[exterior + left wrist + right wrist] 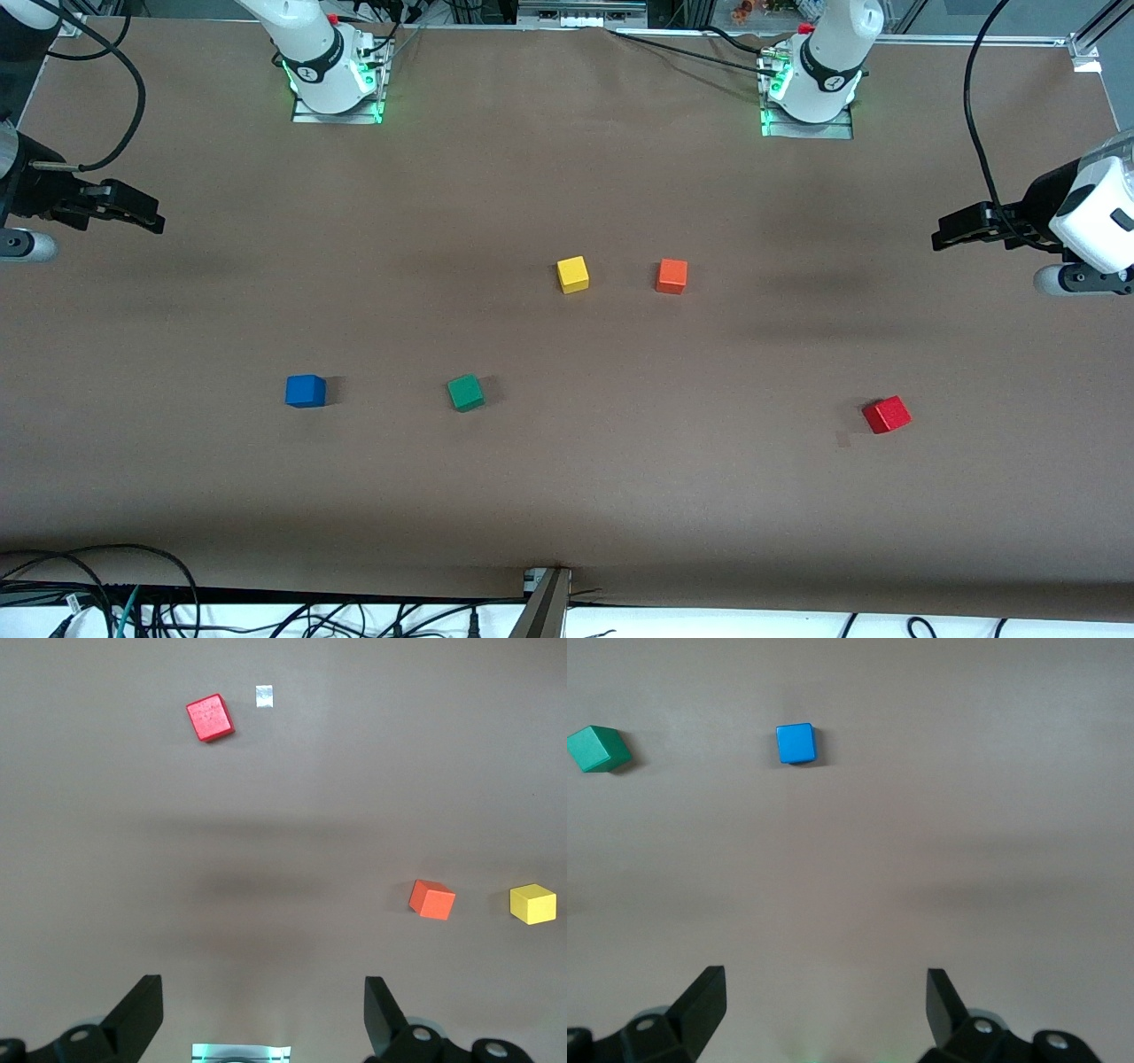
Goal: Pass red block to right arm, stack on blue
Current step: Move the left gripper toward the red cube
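Five cubes lie well apart on the brown table (pixel 567 496) in the front view. The red block (pixel 887 414) sits toward the left arm's end, below the height of the left gripper (pixel 941 239), which hovers empty over that end of the table with nothing between its fingers. The blue cube (pixel 305 391) sits toward the right arm's end, and the right gripper (pixel 152 220) hangs empty over that end. A green cube (pixel 465 392) is beside the blue one; a yellow cube (pixel 572 274) and an orange cube (pixel 671 276) lie mid-table. Cables run along the table's edges and the arm bases glow green.

Left wrist view: both fingers (pixel 142 1014) stand wide apart, holding nothing. The red block (pixel 210 718) lies well ahead of the fingertips, turned askew to them, with a small pale tag (pixel 263 696) just beside it. One risk, I judge, is that the skewed cube gets pinched on its corners and twists or slips at the handover. The orange cube (pixel 431 899) is close in hue and about as near, so a wrong pick is possible.

Right wrist view: the fingers (pixel 704 1005) are spread wide and empty. The blue cube (pixel 796 743) lies well ahead of them, with the green cube (pixel 598 748) off to one side. Stacking off-centre could topple the red block. The surface looks plain, matte and flat.
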You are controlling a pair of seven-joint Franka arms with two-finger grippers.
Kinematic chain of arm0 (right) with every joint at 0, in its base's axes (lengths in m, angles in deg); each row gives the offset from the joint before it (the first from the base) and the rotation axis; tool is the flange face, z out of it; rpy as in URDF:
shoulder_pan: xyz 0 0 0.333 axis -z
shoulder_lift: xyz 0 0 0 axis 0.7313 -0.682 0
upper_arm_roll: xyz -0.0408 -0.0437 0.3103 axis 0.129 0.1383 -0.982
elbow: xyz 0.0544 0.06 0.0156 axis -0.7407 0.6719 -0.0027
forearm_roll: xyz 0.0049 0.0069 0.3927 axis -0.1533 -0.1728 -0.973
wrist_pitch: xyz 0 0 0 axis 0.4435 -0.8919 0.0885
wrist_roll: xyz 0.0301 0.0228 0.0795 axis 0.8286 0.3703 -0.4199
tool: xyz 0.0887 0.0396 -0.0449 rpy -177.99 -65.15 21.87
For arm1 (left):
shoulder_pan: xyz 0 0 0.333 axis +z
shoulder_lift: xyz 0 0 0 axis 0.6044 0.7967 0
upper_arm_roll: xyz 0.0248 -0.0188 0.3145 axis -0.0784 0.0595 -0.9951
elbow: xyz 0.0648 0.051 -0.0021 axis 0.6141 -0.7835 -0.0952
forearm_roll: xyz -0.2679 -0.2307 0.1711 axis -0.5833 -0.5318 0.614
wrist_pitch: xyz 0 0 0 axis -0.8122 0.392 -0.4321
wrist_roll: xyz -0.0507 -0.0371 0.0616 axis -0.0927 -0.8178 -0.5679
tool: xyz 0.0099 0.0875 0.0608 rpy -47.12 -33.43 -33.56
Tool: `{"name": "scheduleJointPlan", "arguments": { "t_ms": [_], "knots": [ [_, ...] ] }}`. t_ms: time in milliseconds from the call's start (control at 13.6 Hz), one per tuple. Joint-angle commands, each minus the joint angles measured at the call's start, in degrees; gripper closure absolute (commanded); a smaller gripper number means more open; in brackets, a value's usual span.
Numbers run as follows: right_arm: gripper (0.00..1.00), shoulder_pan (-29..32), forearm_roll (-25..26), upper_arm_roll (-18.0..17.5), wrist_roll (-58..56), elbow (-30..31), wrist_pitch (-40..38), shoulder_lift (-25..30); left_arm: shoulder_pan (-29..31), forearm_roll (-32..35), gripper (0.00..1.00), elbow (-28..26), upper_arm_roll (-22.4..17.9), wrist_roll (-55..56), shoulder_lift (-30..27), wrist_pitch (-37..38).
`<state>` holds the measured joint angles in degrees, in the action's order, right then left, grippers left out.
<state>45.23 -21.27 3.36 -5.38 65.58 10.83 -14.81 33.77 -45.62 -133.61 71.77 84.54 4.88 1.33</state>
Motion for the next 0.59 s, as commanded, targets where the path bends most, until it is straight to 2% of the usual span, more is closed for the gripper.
{"name": "scheduleJointPlan", "arguments": {
  "t_ms": [0,220,514],
  "knots": [
    [0.00,0.1,-0.3,0.1,-0.1,-0.4,0.0,0.1,0.6,1.6,0.00,2.5,0.2,-1.4,1.1,1.7],
    [0.00,0.1,-0.3,0.1,-0.1,-0.4,0.0,0.1,0.4,1.5,0.00,2.8,0.1,-1.3,2.0,1.7],
    [0.00,0.1,-0.3,0.1,0.0,-0.4,-0.1,0.1,1.3,1.6,0.00,3.8,-1.1,-1.4,6.6,-0.9]
  ]
}}
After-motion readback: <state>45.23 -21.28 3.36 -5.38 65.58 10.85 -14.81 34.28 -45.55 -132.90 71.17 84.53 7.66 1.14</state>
